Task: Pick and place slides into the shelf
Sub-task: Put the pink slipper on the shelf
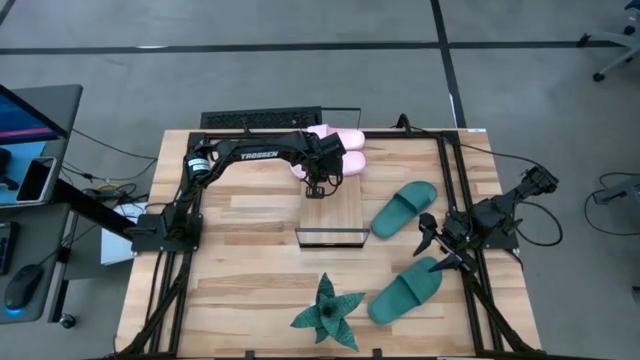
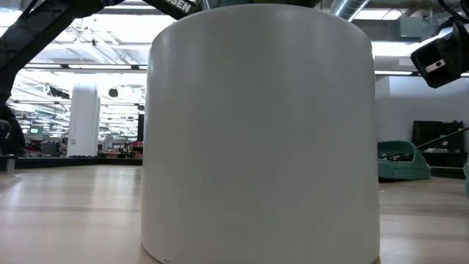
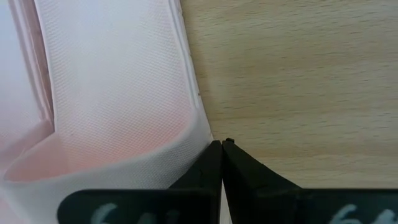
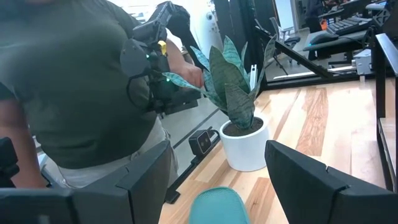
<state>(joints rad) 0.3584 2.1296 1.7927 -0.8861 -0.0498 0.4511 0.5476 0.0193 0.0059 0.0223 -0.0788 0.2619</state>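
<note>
Two pale pink slides (image 1: pixel 340 137) (image 1: pixel 336 162) lie side by side at the table's far edge, on the far end of the shelf (image 1: pixel 335 215), a light-wood board in a thin black frame at mid-table. My left gripper (image 1: pixel 318 186) (image 3: pixel 222 144) is shut at the shelf's far end, beside the nearer pink slide (image 3: pixel 112 93). Two teal slides (image 1: pixel 405 208) (image 1: pixel 405 292) lie flat to the right of the shelf. My right gripper (image 1: pixel 432 245) (image 4: pixel 217 144) hangs open between them, with the near teal slide's end (image 4: pixel 217 205) below it. My left gripper comes from above, pointing down, with its fingers shut together. The outer side of one finger (image 3: pixel 205 165) lies against the nearer pink slide's rim (image 3: pixel 186 140). The slide lies flat on the wood. Nothing shows between the fingers.
A spiky green plant (image 1: pixel 327 312) in a white pot (image 4: pixel 244 149) stands near the table's near edge; the pot (image 2: pixel 260 132) fills the low view. A person in a dark green shirt (image 4: pixel 74 93) stands beyond the table's near edge. Black frame rails (image 1: pixel 455 190) run along both sides.
</note>
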